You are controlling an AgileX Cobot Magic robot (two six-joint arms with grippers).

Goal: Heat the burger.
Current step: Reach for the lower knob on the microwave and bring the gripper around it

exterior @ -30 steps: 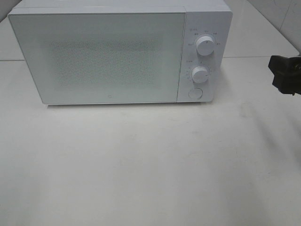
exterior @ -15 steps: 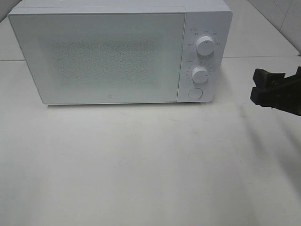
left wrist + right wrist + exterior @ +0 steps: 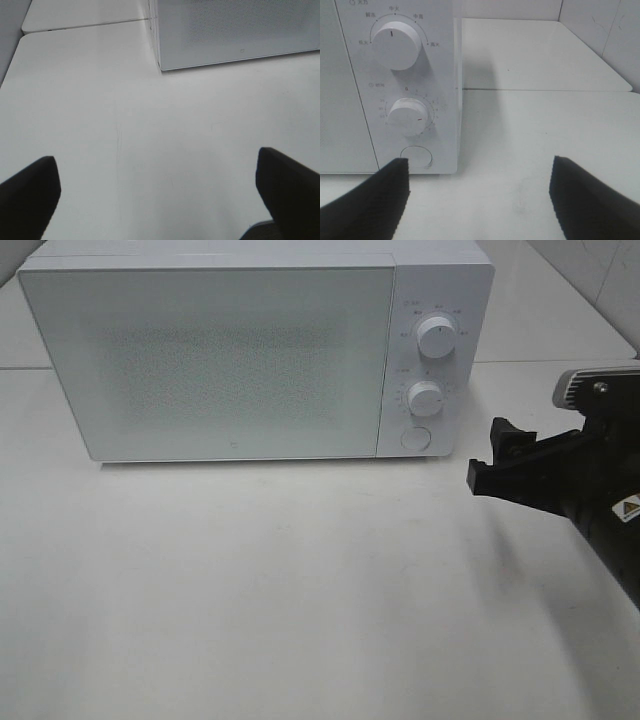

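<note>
The burger shows in none of the views: not on the worktop (image 3: 300, 590), not in either claw. The microwave (image 3: 250, 350) stands at the back with its door (image 3: 200, 360) shut, and the speckled front lets nothing be seen through it, so I cannot tell whether the burger is already inside

The right claw (image 3: 487, 455) hangs just beside the control panel and apart from it, jaws spread wide and holding nothing. Its wrist view looks straight at the upper knob (image 3: 395, 46), the lower knob (image 3: 409, 117) and the round button (image 3: 416, 156) beneath them. The left claw (image 3: 157, 180) hovers over bare worktop near the door-side front corner of the oven, also released and empty

My reading: if the burger sits behind that door, loading is done and what remains is setting a knob to start the heating. If it is not inside, nearly all of the task is left, beginning with a press on the round button, which looks like the door release. Where the lower knob is set is too unclear to say
</note>
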